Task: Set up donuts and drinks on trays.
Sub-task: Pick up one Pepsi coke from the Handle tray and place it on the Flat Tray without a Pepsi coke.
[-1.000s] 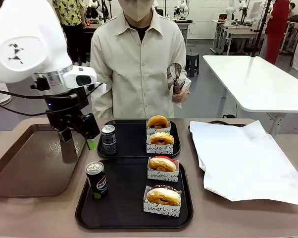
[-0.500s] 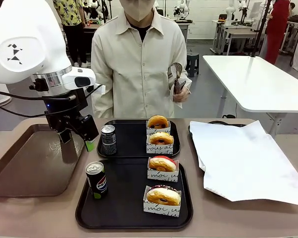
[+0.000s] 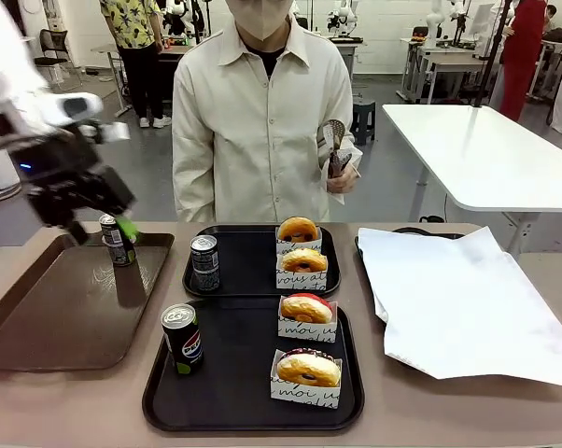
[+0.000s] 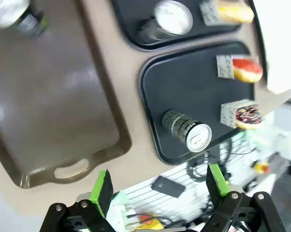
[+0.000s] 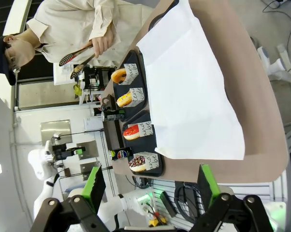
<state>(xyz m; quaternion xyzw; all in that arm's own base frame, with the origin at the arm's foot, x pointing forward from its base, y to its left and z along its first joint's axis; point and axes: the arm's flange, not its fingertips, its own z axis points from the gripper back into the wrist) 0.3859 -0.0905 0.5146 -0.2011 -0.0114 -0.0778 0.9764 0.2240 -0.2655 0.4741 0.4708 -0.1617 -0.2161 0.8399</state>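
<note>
The left claw has swung away from the trays and now hangs above the brown tray's far end, fingers spread and empty. A third can stands on that tray beside the claw's green pad, uncovered since a second ago. To the claw's right, the far tray holds a can and two donuts; the near tray holds a can and two more donuts. The right claw hovers released over the counter, the paper ahead of it.
</note>
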